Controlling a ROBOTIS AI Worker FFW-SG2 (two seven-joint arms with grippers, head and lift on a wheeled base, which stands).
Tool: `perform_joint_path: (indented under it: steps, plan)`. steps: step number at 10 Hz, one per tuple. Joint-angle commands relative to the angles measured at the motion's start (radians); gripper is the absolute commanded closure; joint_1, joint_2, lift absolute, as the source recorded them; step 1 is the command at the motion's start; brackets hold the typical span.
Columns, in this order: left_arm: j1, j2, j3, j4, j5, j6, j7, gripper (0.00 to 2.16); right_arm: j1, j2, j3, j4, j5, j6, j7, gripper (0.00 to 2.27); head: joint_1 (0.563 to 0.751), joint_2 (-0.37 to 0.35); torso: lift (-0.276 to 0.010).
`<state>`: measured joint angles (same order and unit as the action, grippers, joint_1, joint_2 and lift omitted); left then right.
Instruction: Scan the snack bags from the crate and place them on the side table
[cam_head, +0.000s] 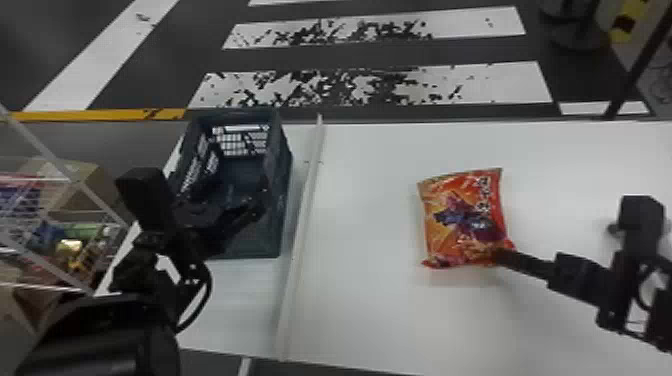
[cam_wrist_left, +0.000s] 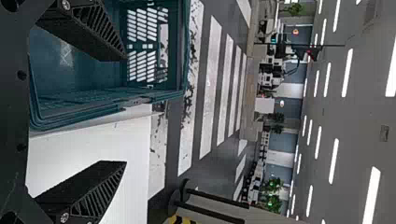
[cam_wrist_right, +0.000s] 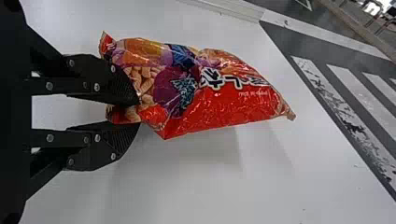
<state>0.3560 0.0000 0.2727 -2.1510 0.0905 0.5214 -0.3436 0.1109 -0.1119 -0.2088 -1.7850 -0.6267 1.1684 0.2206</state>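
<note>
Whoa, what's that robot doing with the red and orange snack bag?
The robot's right gripper is pinching the snack bag by one end, over the white table. Its left gripper is at the dark crate with its fingers wide apart, holding nothing. The job is to scan snack bags from the crate and put them on the side table. This one hasn't been let go yet.

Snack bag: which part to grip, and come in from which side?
I'd pinch the snack bag at its near right corner, coming in from the robot's right, as the right tool does. The bag tapers toward its edges, so a corner should pinch easily; the puffed middle looks bulkier.
</note>
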Motion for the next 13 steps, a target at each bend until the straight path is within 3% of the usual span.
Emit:
perform_joint_path:
  steps: [1,3,5,6,10,13]
  plan:
    - [0.006,-0.003,0.000,0.000,0.000,-0.001,-0.002,0.08,0.030,0.000,-0.008,-0.062,0.015,-0.061,0.006,2.25,0.695,0.149,-0.094]
    - [0.008,-0.003,0.002,0.000,0.000,-0.001,-0.003,0.08,0.079,0.000,-0.021,-0.212,0.073,-0.083,0.005,2.25,0.695,0.134,-0.094]
    - [0.008,-0.003,0.002,0.002,0.002,-0.001,-0.006,0.08,0.133,-0.005,0.011,-0.383,0.269,-0.138,-0.009,2.25,0.695,0.102,-0.094]
    - [0.008,-0.003,0.002,0.002,0.002,0.003,-0.006,0.08,0.150,-0.038,0.069,-0.444,0.395,-0.144,-0.026,2.25,0.695,0.083,-0.094]
    - [0.009,-0.003,0.010,0.002,0.003,0.003,-0.012,0.09,0.197,-0.196,0.416,-0.465,1.032,-0.255,-0.119,2.25,0.695,0.048,-0.094]
    - [0.009,-0.003,0.011,0.005,0.003,0.003,-0.014,0.09,0.187,-0.285,0.701,-0.309,1.480,-0.249,-0.213,2.25,0.695,0.045,-0.094]
